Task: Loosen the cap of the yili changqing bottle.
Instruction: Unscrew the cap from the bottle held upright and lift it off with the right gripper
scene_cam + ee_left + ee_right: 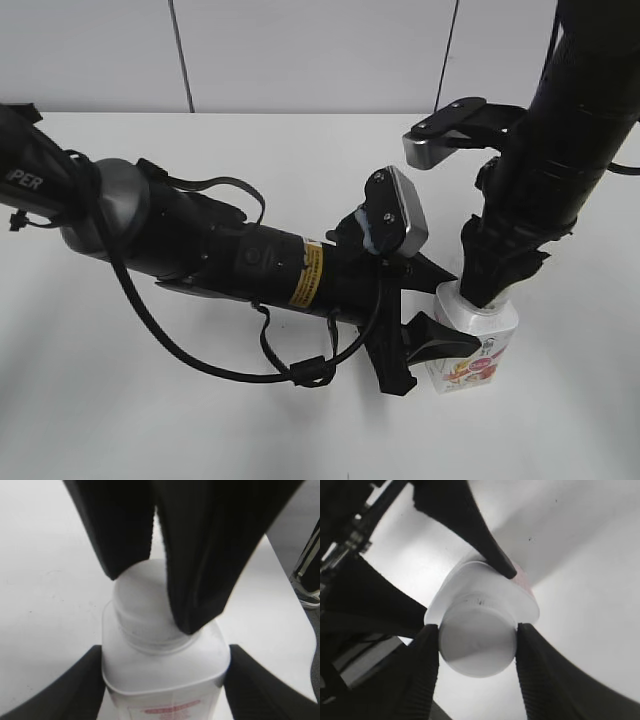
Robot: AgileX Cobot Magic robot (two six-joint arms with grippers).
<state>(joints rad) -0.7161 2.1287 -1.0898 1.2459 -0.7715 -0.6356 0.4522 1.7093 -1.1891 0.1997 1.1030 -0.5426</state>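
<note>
White plastic fills the right wrist view: the cap (pixel 477 647) sits squeezed between the ribbed pads of the right gripper (pixel 477 650), one finger (pixel 422 670) on each side and touching its rim, so those jaws are closed on the cap. Below it the yili changqing bottle (pixel 165 675) stands upright on the white table (pixel 120 400), toward the right of the exterior view. In the left wrist view the left gripper (pixel 165 690) brackets the bottle's body, a black finger (pixel 75 690) pressed to each side wall just under the sloped shoulders, so it is clamped on the bottle and steadies it. Farther back, the left arm (pixel 200 250) lies low across the table from the left, and the right arm (pixel 560 130) descends steeply from the upper right to the neck. Judging by this, both grips are set and the twisting step is in hand; the next move calls for the right wrist to rotate about the neck's axis while the left grip resists, without tipping the bottle.
</note>
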